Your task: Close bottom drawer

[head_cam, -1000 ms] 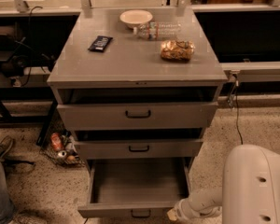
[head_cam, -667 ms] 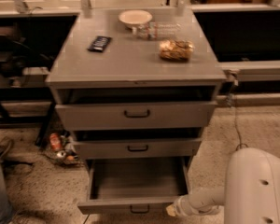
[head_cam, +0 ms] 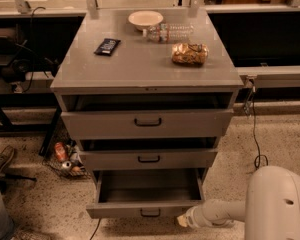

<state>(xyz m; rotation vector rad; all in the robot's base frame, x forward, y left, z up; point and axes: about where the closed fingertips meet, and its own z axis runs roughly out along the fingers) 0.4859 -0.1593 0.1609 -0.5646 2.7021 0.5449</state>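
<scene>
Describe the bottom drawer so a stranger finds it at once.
Start at the grey cabinet in the middle. The bottom drawer is its lowest, nearest the floor, with the tool by its right front corner. Unlike the drawers above, it is pulled far out.

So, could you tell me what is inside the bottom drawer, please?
Nothing shows on the visible floor of the bottom drawer; its rear is covered by the middle drawer above. The gripper sits by its front right corner.
</scene>
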